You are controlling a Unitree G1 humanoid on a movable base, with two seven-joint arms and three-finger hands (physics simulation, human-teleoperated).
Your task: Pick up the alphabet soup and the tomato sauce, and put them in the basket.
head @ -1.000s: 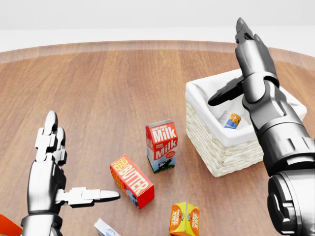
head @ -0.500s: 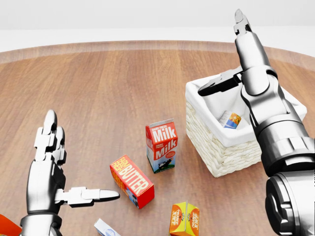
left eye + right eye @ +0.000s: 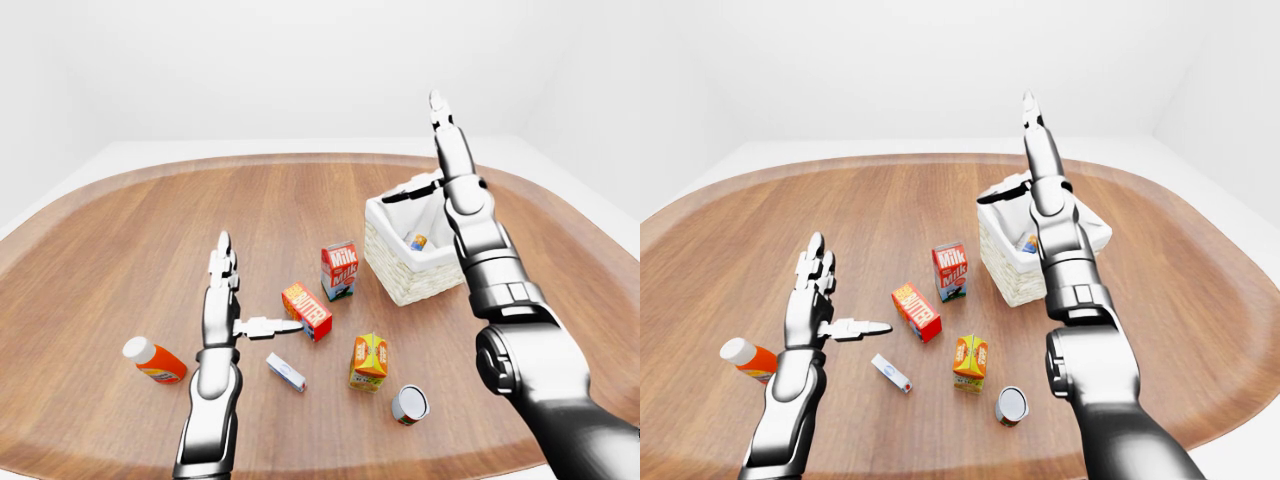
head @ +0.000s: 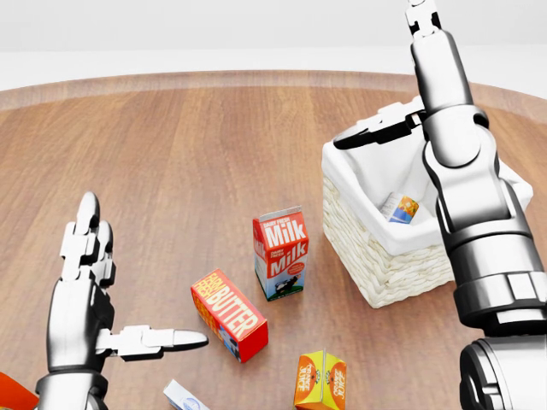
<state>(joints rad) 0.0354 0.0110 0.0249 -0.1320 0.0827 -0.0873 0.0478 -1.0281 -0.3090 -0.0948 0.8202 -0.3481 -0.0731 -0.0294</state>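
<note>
Rising higher above the white-lined wicker basket point(image 4: 385, 256), the right hand point(image 4: 427, 77) is spreading its fingers, holding nothing; a small can point(image 4: 399, 207) is lying inside; the left hand point(image 4: 90, 299) is hovering open beside the red butter box point(image 4: 229, 314).

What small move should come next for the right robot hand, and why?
Probably draw the right robot hand back from the white-lined wicker basket and down toward the small silver-topped can lying on the wooden table. The hand is open and empty above the basket, one small can already lies inside, and the other can lies nearest that arm's side.
</note>
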